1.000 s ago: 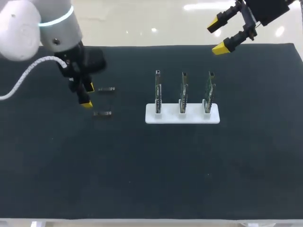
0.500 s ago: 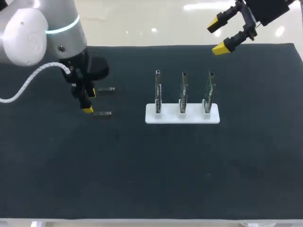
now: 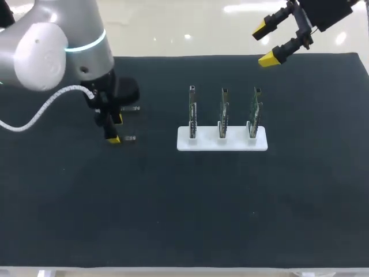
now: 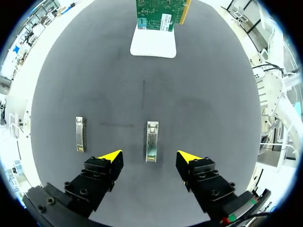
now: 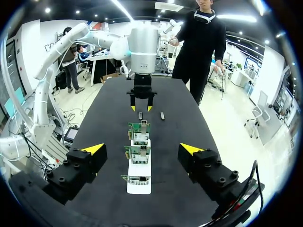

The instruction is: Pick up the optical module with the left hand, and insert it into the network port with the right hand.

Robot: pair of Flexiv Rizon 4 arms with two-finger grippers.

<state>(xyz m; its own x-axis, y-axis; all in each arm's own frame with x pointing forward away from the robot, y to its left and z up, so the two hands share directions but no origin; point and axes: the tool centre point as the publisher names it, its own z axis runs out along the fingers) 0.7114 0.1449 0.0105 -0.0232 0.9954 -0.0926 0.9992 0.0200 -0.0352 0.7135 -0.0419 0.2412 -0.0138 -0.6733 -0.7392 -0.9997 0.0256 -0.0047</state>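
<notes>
The left gripper (image 3: 113,129) stands wide open over the left part of the black table (image 3: 184,202), and its yellow-tipped fingers (image 4: 111,156) hold nothing. In the left wrist view this gripper (image 4: 150,157) straddles the optical module (image 4: 151,142), a slim metal bar lying flat on the mat and pointing lengthwise away from the wrist. The bar's near end sits between the two tips, with bare mat showing on either side, so neither finger touches it. From the head view the same optical module (image 3: 129,138) lies just beside the gripper's lower tip. A second optical module (image 3: 132,108) lies apart from it, parallel and outside the fingers, and shows beside them in the wrist view (image 4: 80,134). The right gripper (image 3: 264,43) hangs at the table's far right edge, its fingers spread wide and empty. In its own view (image 5: 143,150) it looks along a row of three green circuit boards (image 5: 139,153) standing upright in a white holder (image 5: 138,189), the farthest one showing a metal network port (image 5: 141,126) at its top. Beyond them is the left arm (image 5: 142,47) above the two modules. In the head view the boards (image 3: 223,112) stand edge-on in the holder (image 3: 207,142), well apart from both grippers. A white label (image 4: 165,21) sits on the board ahead of the left gripper, but its print is too small to read, and no writing can be made out on the modules.
</notes>
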